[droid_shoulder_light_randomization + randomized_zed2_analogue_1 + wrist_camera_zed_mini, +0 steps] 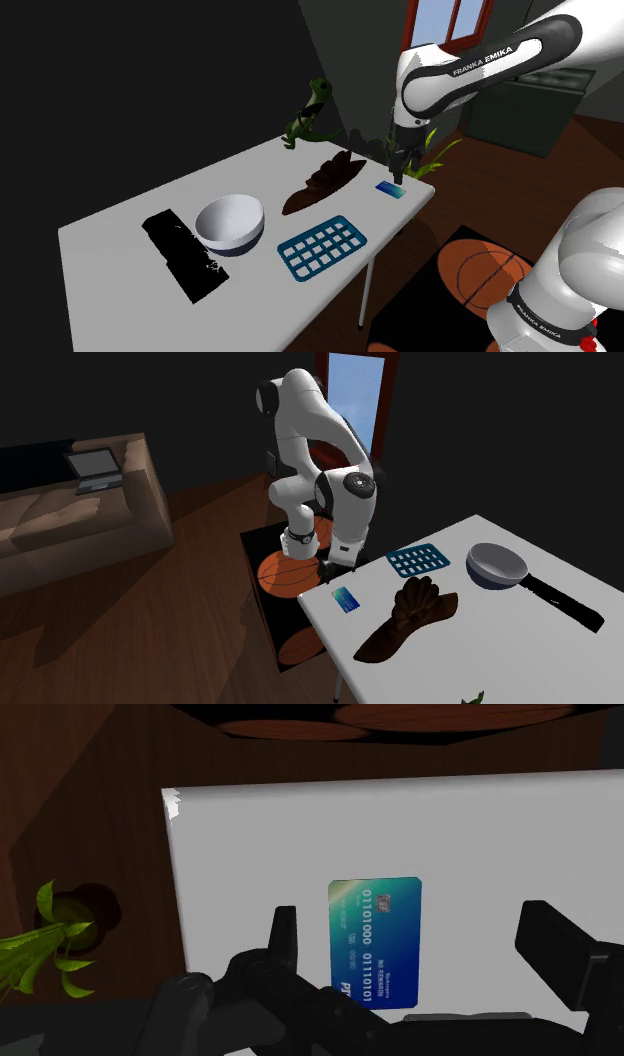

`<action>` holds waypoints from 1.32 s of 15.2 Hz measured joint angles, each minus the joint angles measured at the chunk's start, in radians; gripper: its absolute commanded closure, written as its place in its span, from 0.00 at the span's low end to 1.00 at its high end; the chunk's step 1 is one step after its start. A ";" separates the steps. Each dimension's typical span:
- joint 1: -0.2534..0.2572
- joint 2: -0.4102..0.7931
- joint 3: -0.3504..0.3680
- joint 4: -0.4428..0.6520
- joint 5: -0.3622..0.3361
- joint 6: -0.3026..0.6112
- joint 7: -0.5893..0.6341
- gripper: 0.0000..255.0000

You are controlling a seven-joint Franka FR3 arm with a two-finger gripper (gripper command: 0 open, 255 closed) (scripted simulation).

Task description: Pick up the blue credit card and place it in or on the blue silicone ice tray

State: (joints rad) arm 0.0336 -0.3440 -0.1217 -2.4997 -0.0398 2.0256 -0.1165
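Shoulder view: the card [391, 189] lies flat, right of centre, close to the table's [120, 250] corner edges. The gripper [402, 166] hangs just above it. The tray [321, 247] sits lower left of the card, with bare table between them.

Second exterior view: the card [346, 598] is at lower centre and the tray [417, 560] up and to its right.

Wrist view: the fingers [285, 939] stand apart. The card [375, 941] lies untouched between them, its long axis crossing their closing line, so they would likely meet its short width. Two table edges lie near.
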 measured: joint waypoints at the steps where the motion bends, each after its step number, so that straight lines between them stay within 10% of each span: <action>1: -0.001 0.025 -0.005 -0.002 0.002 0.018 -0.008 0.00; 15: 0.003 0.105 -0.010 -0.068 0.009 0.157 -0.014 0.00; 16: 0.003 0.105 -0.010 -0.068 0.009 0.157 -0.014 1.00; 20: 0.001 0.103 -0.011 -0.066 0.008 0.158 -0.015 1.00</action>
State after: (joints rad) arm 0.0350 -0.2415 -0.1330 -2.5654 -0.0319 2.1836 -0.1314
